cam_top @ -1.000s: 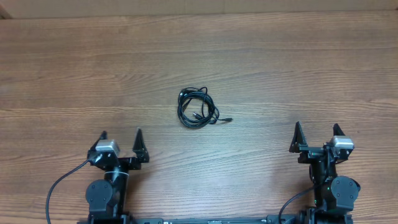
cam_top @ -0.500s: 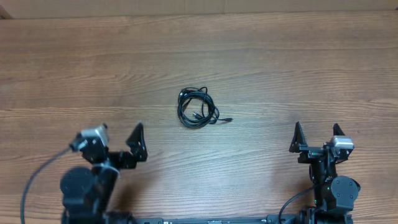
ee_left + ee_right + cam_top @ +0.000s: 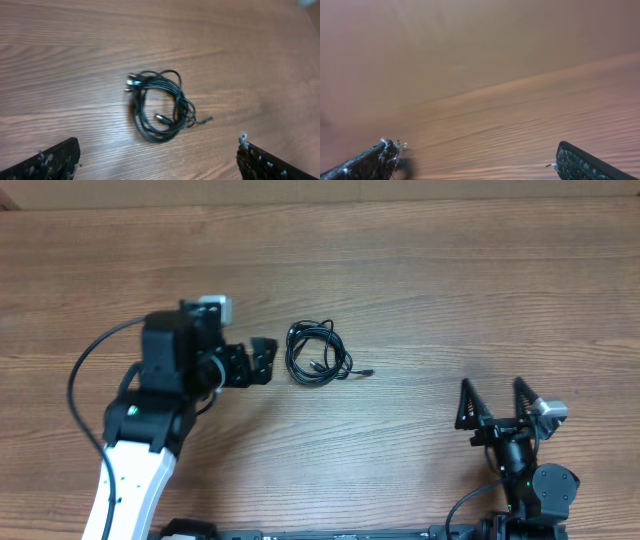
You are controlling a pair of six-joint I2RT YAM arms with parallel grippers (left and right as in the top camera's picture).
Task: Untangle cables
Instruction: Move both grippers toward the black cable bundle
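Your cables (image 3: 318, 356) lie bunched in one small black coil near the middle of the tabletop (image 3: 450, 280), slightly toward its left edge. One plug (image 3: 369, 371) trails out toward the right edge.

Your left gripper (image 3: 264, 362) stands just beside the coil on the left-edge side. Its jaws are apart, it grips nothing, and it does not touch the cord. In the left wrist view the coil lies ahead of the spread jaws.

Your right gripper (image 3: 493, 402) sits by the near edge toward the right corner, well apart from the coil, jaws wide apart and holding nothing. The right wrist view is blurred and only wood grain can be made out.
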